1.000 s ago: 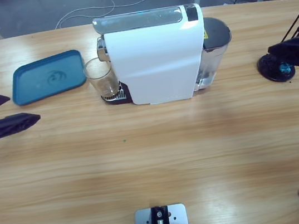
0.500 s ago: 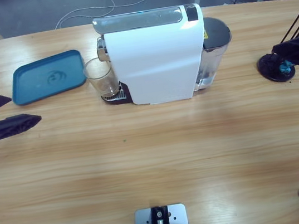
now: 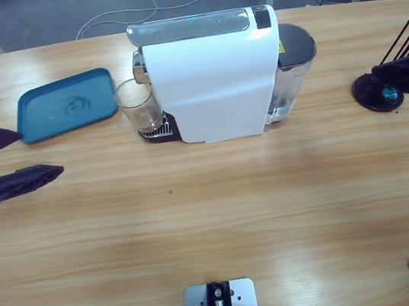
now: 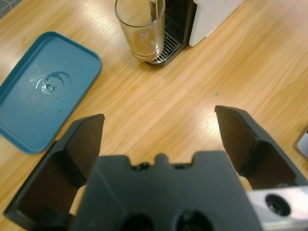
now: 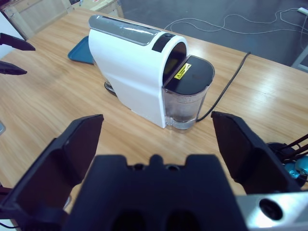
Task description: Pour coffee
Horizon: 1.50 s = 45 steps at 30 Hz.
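Clear glass (image 4: 142,30) upright on drip grate under white coffee machine (image 3: 213,82) spout, placed to catch coffee (image 4: 144,47), a thin brown layer inside. Left gripper (image 3: 14,159) spread wide, well apart. Right gripper (image 5: 159,139) likewise spread, empty. Blue tray (image 3: 66,104) beside glass, probably for serving.

yellow warning label (image 5: 183,70), wording unreadable, water tank lid (image 5: 190,73)

glass (image 3: 138,106) on drip grate under coffee machine (image 3: 213,78) spout, tray (image 3: 66,104) left of glass
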Available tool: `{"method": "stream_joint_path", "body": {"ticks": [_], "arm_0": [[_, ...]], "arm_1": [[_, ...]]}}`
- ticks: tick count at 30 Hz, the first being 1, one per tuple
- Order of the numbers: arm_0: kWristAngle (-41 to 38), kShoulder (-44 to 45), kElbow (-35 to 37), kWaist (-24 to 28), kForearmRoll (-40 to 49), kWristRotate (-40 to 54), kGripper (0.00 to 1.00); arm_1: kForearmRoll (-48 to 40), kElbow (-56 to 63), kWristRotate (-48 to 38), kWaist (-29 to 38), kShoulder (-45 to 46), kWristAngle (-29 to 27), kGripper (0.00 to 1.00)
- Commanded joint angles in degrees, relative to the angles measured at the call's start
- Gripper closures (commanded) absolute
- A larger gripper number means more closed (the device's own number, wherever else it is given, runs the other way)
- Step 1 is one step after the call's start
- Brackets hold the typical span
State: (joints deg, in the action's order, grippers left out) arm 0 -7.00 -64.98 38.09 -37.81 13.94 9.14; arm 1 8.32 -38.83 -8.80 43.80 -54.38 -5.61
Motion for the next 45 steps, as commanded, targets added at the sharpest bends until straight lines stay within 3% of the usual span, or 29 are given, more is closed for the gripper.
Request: {"method": "stream_joint_path", "body": {"ticks": [1,7,11,19,26,45], "arm_0": [[-1.3,0.9,-2.4,-0.5,-3.1,1.0,0.013],[-2.3,-1.0,-5.1,-0.5,-8.3,7.9,0.013],[-10.8,-3.5,-6.3,2.3,-10.8,13.4,0.013],[-17.6,-13.6,-6.3,10.3,-23.5,22.9,0.009],[-29.0,-26.0,-5.3,11.3,-36.4,25.0,0.009],[-29.1,-40.6,-3.8,12.7,-52.5,24.6,0.009]], "arm_1": [[-0.1,2.2,-0.4,0.5,1.0,0.2,0.018],[7.5,-2.5,-1.2,0.5,1.7,0.5,0.018],[9.7,-3.6,-1.1,0.5,1.3,1.5,0.018],[15.1,-3.8,-2.2,0.5,5.5,1.2,0.004],[19.0,-3.8,-2.2,0.5,7.4,0.4,0.004],[13.7,-0.8,-3.4,0.5,2.5,0.9,0.000]]}}
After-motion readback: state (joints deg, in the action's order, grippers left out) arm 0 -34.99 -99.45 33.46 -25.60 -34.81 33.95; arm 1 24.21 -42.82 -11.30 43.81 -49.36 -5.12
